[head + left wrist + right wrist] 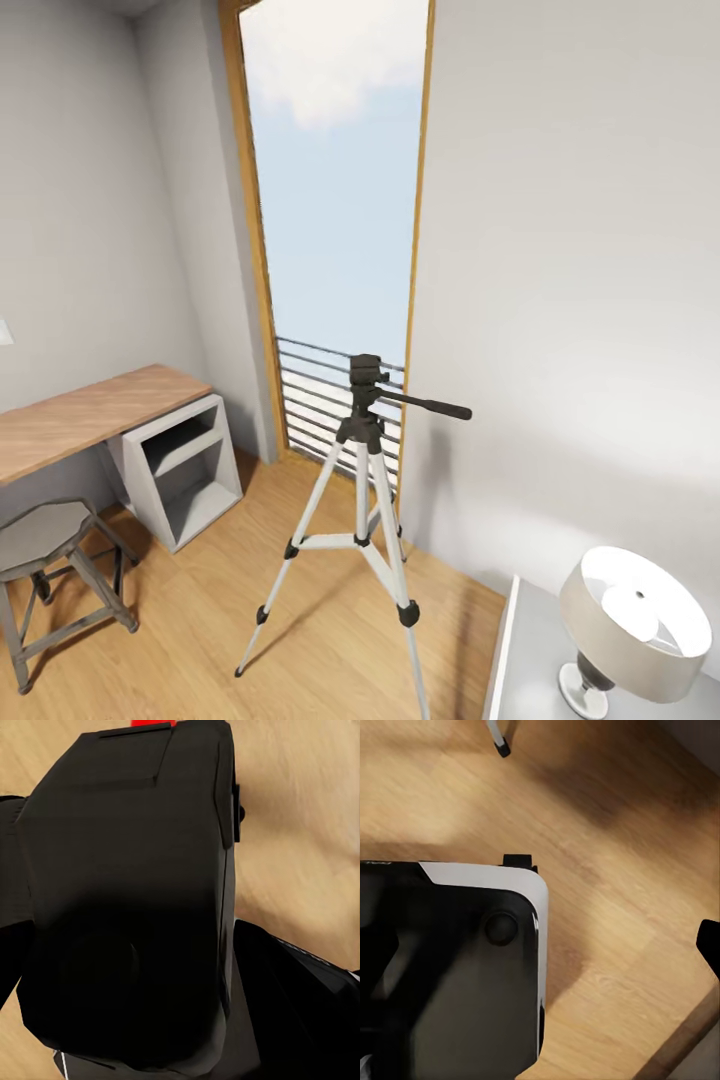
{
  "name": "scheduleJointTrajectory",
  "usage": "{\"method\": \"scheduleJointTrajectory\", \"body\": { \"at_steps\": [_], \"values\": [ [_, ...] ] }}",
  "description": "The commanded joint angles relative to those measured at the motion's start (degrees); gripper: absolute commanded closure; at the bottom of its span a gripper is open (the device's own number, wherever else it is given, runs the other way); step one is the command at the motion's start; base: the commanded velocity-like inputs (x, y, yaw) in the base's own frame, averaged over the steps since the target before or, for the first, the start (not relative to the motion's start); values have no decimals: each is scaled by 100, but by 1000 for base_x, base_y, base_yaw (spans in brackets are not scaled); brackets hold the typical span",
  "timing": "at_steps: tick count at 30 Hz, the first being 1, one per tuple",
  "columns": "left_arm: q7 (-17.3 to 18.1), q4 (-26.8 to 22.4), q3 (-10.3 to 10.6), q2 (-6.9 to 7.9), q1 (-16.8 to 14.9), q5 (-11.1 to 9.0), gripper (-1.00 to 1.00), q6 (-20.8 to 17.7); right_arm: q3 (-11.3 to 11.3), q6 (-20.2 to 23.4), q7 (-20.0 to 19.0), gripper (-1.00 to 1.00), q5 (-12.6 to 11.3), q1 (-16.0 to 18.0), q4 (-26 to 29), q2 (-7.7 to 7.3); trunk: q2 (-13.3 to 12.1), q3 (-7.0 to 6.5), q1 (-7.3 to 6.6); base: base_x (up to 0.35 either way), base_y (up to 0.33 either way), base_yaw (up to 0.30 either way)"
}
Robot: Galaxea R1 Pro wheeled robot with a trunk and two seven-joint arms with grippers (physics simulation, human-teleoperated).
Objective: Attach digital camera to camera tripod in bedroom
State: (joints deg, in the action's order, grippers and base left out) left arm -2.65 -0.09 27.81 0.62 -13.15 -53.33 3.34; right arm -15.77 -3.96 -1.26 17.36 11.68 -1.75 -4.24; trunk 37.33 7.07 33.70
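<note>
The camera tripod (pixel 364 470) stands on the wood floor before the tall window, its thin silver legs spread and its black head (pixel 365 375) bare, the long handle pointing right. In the left wrist view the matte-black digital camera (pixel 127 870) sits very close between the dark fingers (pixel 300 997) of my left gripper (pixel 135 967), which is shut on it. A sliver of its red button (pixel 154 723) shows at its far edge. My right gripper (pixel 540 945) hangs open over the floor with nothing in it, both fingertips (pixel 709 942) showing. A tripod foot (pixel 502 748) lies beyond it.
A wood-topped desk (pixel 80 415) with a grey cube shelf (pixel 185 475) and a grey stool (pixel 45 535) stand at the left. A lamp (pixel 630 620) sits on a grey bedside table (pixel 525 660) at the lower right. My own dark base (pixel 457 975) is below the right gripper.
</note>
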Motion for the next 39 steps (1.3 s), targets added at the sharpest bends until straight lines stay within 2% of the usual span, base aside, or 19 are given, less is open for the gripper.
{"method": "scheduleJointTrajectory", "body": {
  "at_steps": [1,10,18,27,39],
  "values": [
    [-7,0,49,-1,-4,-28,100,13,-48,-35,-12,-100,40,7,-19,-6,8,9,2,0,0,36],
    [-7,0,49,-1,-4,-28,100,14,-44,-31,-51,-100,44,6,-17,-19,8,9,2,0,-7,5],
    [-7,0,49,-1,-4,-30,100,16,-40,-33,-52,-100,46,2,-18,-16,8,9,2,0,-175,0],
    [-7,0,42,6,-4,-37,100,9,-47,-9,-12,-100,33,3,-19,38,8,11,2,0,-57,0],
    [-7,0,41,8,-4,-37,100,9,-42,-9,-7,-100,45,5,-14,-4,8,88,2,0,-4,0]
  ]
}}
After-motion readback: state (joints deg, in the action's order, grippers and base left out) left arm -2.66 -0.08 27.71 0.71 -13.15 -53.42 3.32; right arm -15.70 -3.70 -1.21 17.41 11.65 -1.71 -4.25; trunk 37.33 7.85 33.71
